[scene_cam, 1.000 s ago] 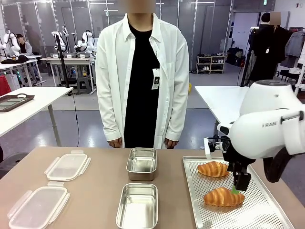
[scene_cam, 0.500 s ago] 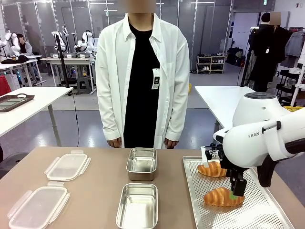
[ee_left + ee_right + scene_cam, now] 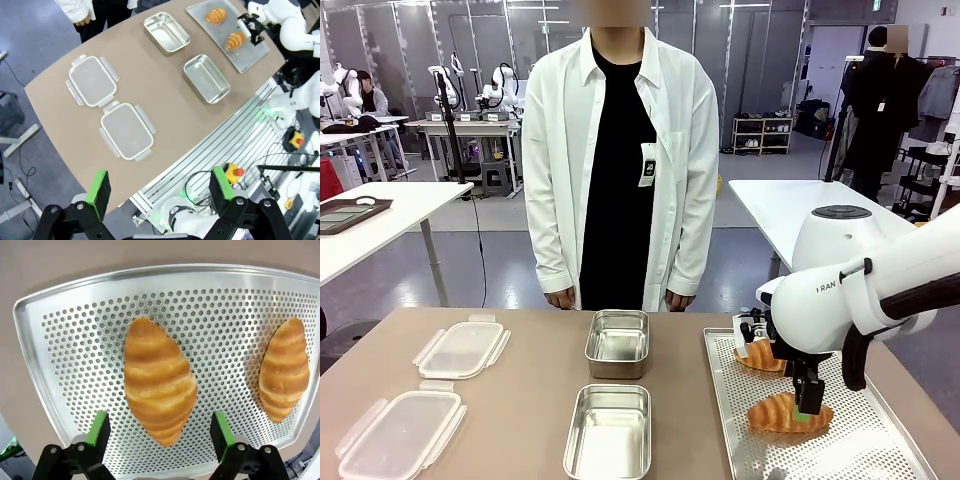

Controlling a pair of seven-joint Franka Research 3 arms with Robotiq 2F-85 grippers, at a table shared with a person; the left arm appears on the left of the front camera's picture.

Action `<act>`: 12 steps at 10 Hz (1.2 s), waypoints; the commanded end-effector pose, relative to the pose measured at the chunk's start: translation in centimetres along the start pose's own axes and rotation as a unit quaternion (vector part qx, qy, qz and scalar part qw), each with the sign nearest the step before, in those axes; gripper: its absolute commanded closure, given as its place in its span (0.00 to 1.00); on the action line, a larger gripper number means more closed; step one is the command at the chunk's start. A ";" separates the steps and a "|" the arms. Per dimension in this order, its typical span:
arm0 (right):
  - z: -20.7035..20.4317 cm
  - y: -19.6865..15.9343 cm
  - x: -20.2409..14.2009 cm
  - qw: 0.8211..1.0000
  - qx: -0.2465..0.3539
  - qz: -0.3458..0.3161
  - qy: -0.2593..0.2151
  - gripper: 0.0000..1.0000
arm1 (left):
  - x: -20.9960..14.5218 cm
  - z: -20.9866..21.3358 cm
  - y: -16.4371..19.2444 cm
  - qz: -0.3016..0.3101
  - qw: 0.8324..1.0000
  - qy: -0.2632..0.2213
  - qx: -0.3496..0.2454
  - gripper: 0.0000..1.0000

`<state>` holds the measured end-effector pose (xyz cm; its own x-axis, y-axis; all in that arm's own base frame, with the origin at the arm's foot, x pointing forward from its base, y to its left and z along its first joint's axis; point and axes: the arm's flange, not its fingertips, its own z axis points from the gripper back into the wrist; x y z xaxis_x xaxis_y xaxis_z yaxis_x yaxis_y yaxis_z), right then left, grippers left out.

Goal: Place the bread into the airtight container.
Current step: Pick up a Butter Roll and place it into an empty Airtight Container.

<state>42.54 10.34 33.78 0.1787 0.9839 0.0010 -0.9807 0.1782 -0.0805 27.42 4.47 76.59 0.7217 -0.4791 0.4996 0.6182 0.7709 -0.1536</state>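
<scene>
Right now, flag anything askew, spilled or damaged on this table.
Nothing stands out. Both croissants lie whole on the perforated tray, both steel containers sit upright and empty, both lids lie flat. The right end effector is open over the nearer croissant.

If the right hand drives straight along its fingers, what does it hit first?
The near croissant, centred between the open fingers of the right hand; the perforated tray lies under it. Remaining gap is hard to judge.

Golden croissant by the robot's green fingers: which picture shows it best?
The right wrist view: the golden-brown croissant lies whole on the perforated metal tray, under the open right gripper. In the front view the gripper covers part of it; the left wrist view shows it tiny, far off.
</scene>
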 end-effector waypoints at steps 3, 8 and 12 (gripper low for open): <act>-2.3 -1.1 0.6 1.000 0.000 0.011 -0.001 0.00 | -0.1 0.1 0.0 -0.011 1.000 0.002 0.000 0.00; -4.3 -1.1 0.3 1.000 0.028 -0.001 -0.007 0.10 | -0.1 0.1 0.0 -0.011 1.000 0.002 0.000 0.00; -4.3 -1.2 0.5 0.999 0.031 0.000 -0.008 0.36 | -0.1 0.1 0.0 -0.011 1.000 0.002 0.000 0.00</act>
<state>43.80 10.55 29.88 0.2007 0.9796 -0.0043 -0.9793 0.2005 -0.0286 27.41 4.48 76.59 0.7218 -0.4790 0.4996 0.6180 0.7710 -0.1536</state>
